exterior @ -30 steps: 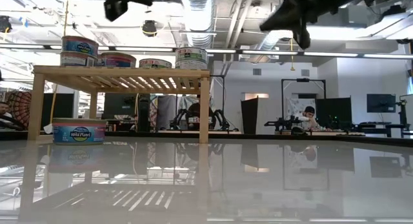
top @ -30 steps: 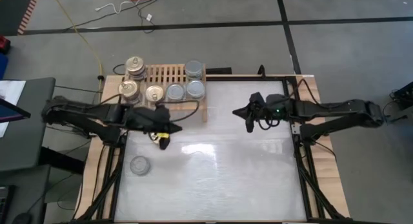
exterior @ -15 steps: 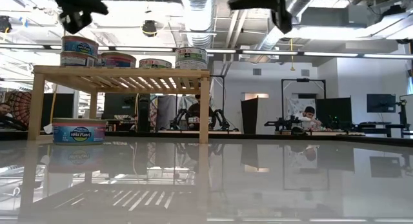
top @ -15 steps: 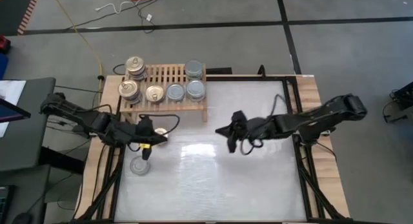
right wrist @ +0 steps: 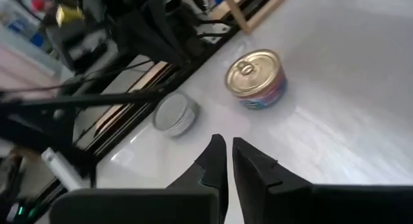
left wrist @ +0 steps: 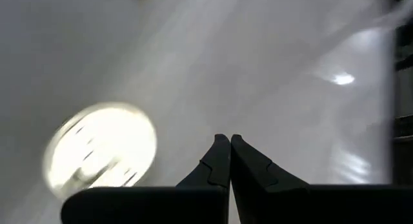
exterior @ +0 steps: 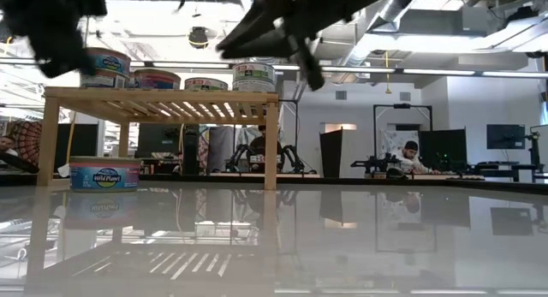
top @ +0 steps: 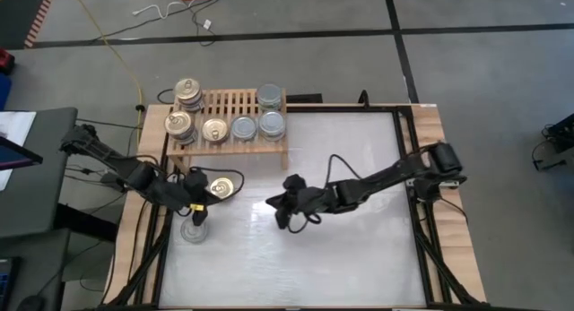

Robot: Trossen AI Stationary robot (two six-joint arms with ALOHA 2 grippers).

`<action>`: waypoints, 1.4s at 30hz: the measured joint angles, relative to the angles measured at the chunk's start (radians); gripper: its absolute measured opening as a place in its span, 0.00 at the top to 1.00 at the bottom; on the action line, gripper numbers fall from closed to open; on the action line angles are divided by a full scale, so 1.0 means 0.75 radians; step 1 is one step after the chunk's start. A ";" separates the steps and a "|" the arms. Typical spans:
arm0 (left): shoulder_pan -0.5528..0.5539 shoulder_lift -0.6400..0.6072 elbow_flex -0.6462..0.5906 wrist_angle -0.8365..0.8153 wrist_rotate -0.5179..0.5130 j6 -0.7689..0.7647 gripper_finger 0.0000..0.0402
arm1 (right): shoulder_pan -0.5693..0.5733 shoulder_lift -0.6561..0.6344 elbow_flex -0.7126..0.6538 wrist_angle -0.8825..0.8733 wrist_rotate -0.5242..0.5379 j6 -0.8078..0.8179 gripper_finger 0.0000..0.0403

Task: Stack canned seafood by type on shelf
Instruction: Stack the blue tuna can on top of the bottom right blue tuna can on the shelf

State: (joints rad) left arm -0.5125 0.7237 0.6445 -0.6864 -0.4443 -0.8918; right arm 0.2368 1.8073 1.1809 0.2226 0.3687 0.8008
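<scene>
Beside the shelf (exterior: 161, 97), "Wild Planet" tin (exterior: 104, 174)

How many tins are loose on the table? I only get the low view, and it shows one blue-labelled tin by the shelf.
Observer: Two. A gold-topped tin and a silver-topped tin both sit on the white tabletop, off the shelf.
Operator: Which hand is closer to them?
Observer: The left hand. It is shut and empty, close by the silver-topped tin.
</scene>
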 joint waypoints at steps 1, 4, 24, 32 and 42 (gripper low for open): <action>0.000 0.006 0.000 -0.082 -0.001 -0.060 1.00 | -0.008 0.024 0.017 -0.001 0.000 0.026 0.87; 0.000 0.046 -0.001 -0.297 0.000 -0.201 1.00 | -0.029 0.094 0.067 -0.004 -0.003 0.082 0.86; 0.048 0.659 -0.090 0.040 -0.160 0.179 1.00 | -0.016 -0.093 0.126 -0.306 -0.133 -0.059 0.87; 0.049 0.784 -0.093 0.718 0.086 0.325 1.00 | 0.007 -0.398 0.126 -1.171 -0.142 0.124 0.94; 0.085 0.978 -0.068 1.410 0.152 0.193 1.00 | 0.065 -0.531 0.123 -1.657 -0.138 0.376 0.92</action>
State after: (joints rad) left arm -0.4484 1.4568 0.5936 0.3711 -0.3299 -0.7469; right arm 0.2857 1.4090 1.2734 -1.0198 0.2654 1.0827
